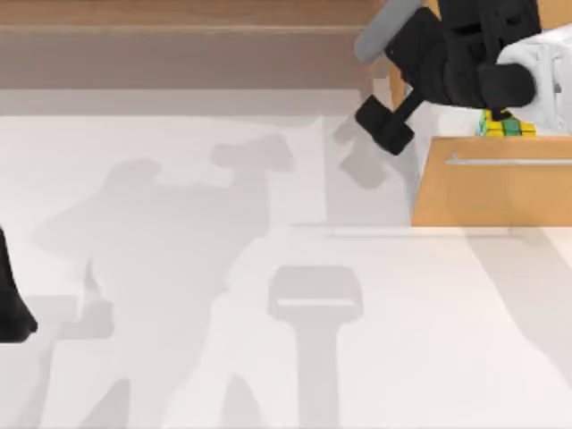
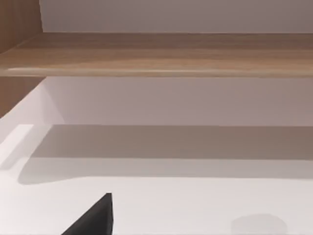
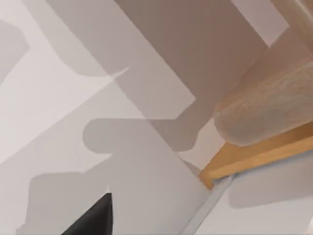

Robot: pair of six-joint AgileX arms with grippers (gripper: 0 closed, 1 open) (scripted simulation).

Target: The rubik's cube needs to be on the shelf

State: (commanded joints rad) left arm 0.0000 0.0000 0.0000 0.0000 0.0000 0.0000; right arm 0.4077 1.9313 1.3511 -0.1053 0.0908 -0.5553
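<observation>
Top view: our right gripper point(image 1: 502, 112) hangs over the rubik's cube point(image 1: 506, 126) above the open drawer point(image 1: 493, 188); grip undeterminable; transfer to the shelf point(image 1: 179, 45) remains; left arm point(image 1: 11, 304) parked at left edge

One rubik's cube point(image 1: 506, 127) is here, yellow and green, mostly hidden under the right arm. One long wooden shelf point(image 1: 179, 13) runs along the far side of the single white counter point(image 1: 179, 357). One orange-wood drawer cabinet point(image 1: 492, 192) stands at the right, bearing one silver bar handle point(image 1: 509, 162). Two black arms are in sight: one at the counter's left edge, one over the cabinet.
</observation>
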